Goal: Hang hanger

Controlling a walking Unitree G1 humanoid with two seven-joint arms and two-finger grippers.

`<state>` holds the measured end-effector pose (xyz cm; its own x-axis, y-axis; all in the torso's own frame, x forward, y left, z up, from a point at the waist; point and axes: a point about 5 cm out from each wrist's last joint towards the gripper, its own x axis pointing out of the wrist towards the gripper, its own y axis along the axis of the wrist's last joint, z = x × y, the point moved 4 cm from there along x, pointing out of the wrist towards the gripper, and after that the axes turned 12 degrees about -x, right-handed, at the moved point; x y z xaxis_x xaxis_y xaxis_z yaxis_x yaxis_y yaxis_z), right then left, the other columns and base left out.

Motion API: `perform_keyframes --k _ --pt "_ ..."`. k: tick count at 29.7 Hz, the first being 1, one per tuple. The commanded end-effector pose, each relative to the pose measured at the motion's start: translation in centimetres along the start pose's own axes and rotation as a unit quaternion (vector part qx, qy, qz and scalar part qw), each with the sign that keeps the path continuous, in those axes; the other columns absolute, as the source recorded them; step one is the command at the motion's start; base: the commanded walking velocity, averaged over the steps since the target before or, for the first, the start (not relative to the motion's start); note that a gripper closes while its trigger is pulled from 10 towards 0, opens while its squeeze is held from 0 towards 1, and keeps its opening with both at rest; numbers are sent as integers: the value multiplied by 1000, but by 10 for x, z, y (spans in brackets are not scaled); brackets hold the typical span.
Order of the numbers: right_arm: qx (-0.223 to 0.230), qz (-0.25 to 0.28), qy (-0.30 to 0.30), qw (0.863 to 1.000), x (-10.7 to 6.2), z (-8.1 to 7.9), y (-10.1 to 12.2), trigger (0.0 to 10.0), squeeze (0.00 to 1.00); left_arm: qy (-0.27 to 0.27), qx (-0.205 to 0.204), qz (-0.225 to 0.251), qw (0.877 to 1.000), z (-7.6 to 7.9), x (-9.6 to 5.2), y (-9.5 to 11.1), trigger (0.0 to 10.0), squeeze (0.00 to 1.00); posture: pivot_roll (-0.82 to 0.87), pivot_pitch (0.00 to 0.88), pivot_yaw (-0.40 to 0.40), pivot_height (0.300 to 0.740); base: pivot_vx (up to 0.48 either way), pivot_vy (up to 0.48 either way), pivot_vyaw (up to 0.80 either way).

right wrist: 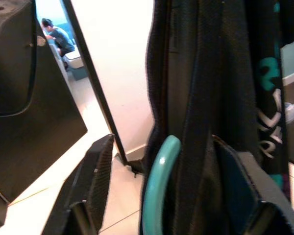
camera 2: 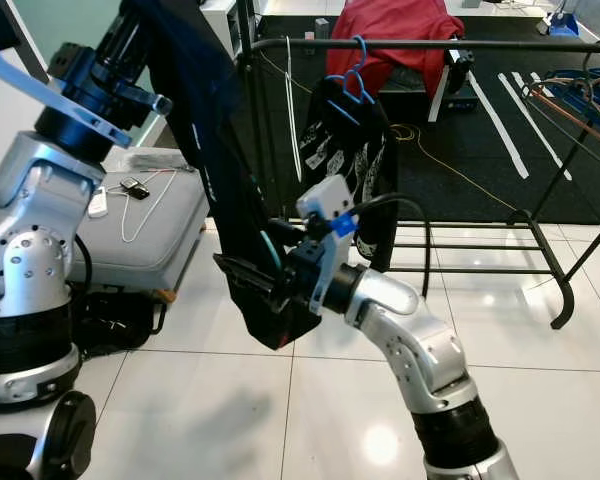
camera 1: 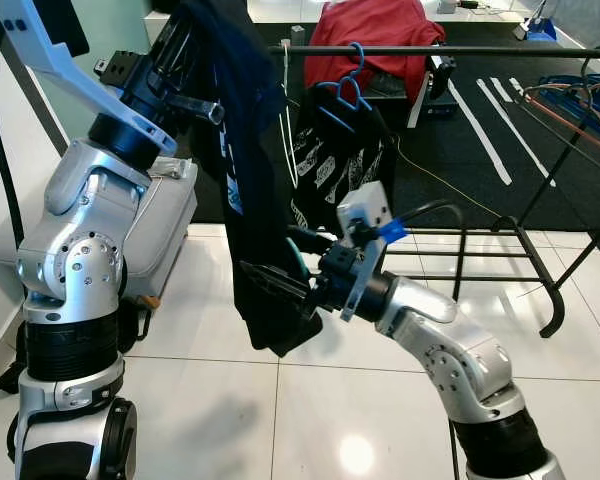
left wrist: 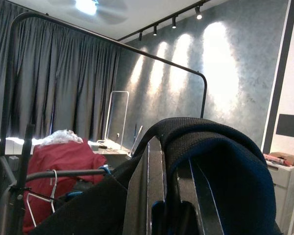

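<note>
— The hanger [right wrist: 159,181] was a teal one, buried in a dark garment [camera 1: 242,170] that hung between the two arms, well short of the rail [camera 1: 450,49].

— Who held what?

— The left claw [camera 1: 195,100], raised high, was closed on the top of the garment. The right claw [camera 1: 280,285] reached into its lower part, fingers parted around the hanger and cloth, gripping neither firmly as far as could be told.

— And the step?

— Probably still fitting the hanger inside the garment. Next, its hook would need lifting to the rail, beside the blue hanger [camera 1: 348,85] and the printed shirt [camera 1: 330,170] already there.
</note>
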<state>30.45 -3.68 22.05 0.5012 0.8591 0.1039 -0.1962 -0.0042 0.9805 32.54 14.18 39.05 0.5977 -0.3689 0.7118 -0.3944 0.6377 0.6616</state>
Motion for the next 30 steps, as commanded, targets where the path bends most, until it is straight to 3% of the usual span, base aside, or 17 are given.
perform_keyframes --k 1,11,16,20,25,26,27,29,30 --pt "2 -10 -4 1000 2 0 -3 0 0 -18 8 18 1000 10 2 10 10000 0 -121 133 29 740 0 0 0" --pt "-2 22 -32 999 0 10 9 0 0 -18 9 21 1000 10 2 12 10000 0 -122 135 29 740 0 0 0" --pt "-2 63 -33 997 -5 14 27 0 0 -14 14 21 1000 7 1 14 10000 0 -125 137 29 740 0 0 0" --pt "-1 100 6 995 -17 9 47 0 0 -3 32 17 999 -1 -1 16 10000 0 -127 137 30 740 0 0 0" --pt "-3 114 33 993 -25 4 55 0 0 5 46 13 999 -7 -2 16 10000 0 -126 138 30 740 0 0 0" --pt "-6 121 45 992 -35 7 61 0 0 22 66 4 998 -17 -6 16 10000 0 -125 137 29 740 0 0 0" --pt "-9 130 55 990 -48 11 69 0 0 60 105 -16 993 -39 -13 15 10000 0 -128 137 32 740 0 0 0" --pt "-9 130 55 990 -48 11 69 0 0 60 105 -16 993 -39 -13 15 10000 0 -128 137 32 740 0 0 0" --pt "-17 134 74 988 -62 12 77 0 0 106 154 -44 981 -64 -22 13 10000 0 -129 137 32 740 0 0 0"
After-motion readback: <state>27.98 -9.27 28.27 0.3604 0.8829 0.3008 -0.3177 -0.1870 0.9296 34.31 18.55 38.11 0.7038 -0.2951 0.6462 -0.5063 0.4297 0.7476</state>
